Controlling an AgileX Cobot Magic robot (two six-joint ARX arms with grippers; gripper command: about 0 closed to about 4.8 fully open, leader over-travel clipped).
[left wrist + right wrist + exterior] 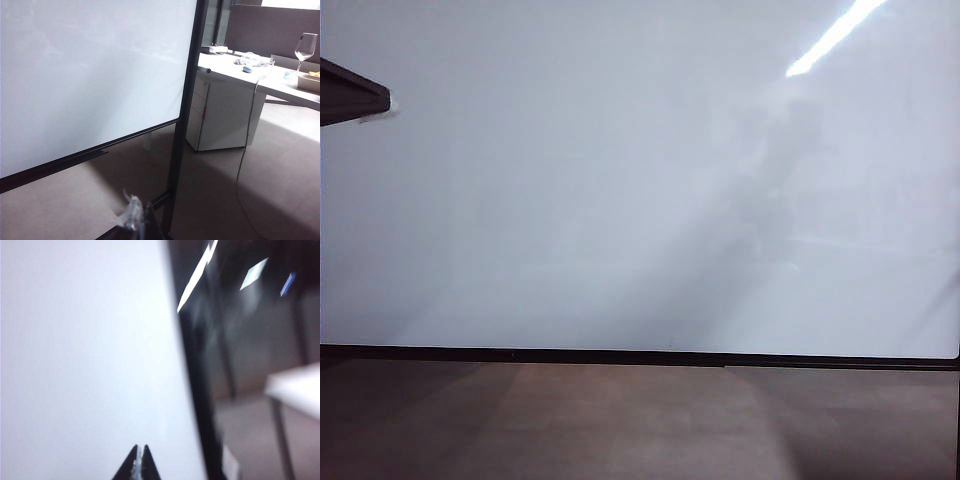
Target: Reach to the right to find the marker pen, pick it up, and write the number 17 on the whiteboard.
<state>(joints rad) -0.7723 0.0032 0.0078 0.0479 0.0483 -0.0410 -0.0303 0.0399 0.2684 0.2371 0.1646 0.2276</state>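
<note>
Whiteboard (620, 180), left gripper (134, 217) near, right gripper (139, 462) closed.

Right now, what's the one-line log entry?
whiteboard: blank | marker: not in view | right pincer: shut, empty, at board | left pincer: state unclear, near board's corner

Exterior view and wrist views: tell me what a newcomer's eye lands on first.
The blank whiteboard fills the exterior view, mirroring a bright light strip at its upper right. Past its black frame, the left wrist view shows a desk bearing a wine glass. The right gripper is shut, empty.
</note>
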